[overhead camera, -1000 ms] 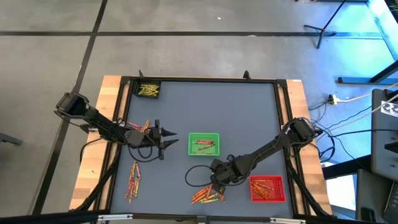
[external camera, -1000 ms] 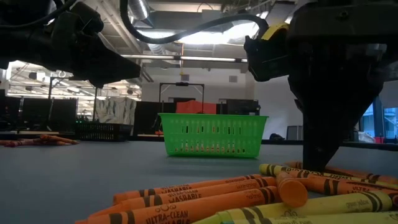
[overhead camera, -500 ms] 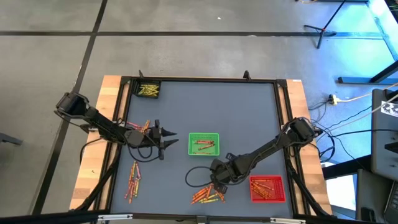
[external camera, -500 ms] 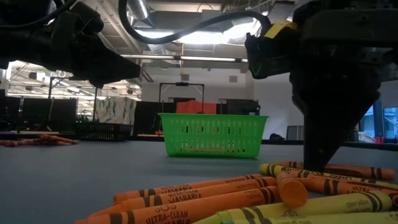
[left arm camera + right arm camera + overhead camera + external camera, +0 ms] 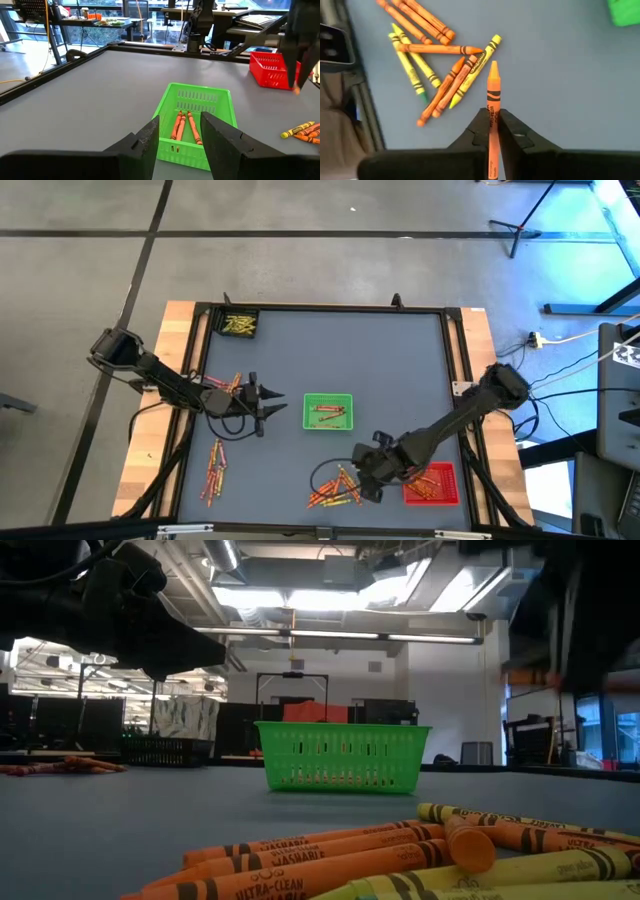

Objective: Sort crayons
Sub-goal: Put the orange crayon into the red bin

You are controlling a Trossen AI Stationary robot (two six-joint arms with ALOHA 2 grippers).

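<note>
Our right gripper (image 5: 492,122), jaws clamped on an orange crayon (image 5: 493,95), hangs above the desk's loose crayon pile (image 5: 432,70) near the red tray (image 5: 432,483). We should carry level. Left gripper (image 5: 180,131) waits part-open, empty, facing the green tray (image 5: 197,122).

A dark grey-blue table (image 5: 330,360) with a black frame and pale wooden side edges stood on a grey floor (image 5: 300,240). A small green square basket (image 5: 328,411) sat near its middle. A red square basket (image 5: 435,484) sat at the near right corner. A small dark tray (image 5: 238,325) sat at the far left corner. White cables (image 5: 570,345) trailed over the floor to the right.
</note>
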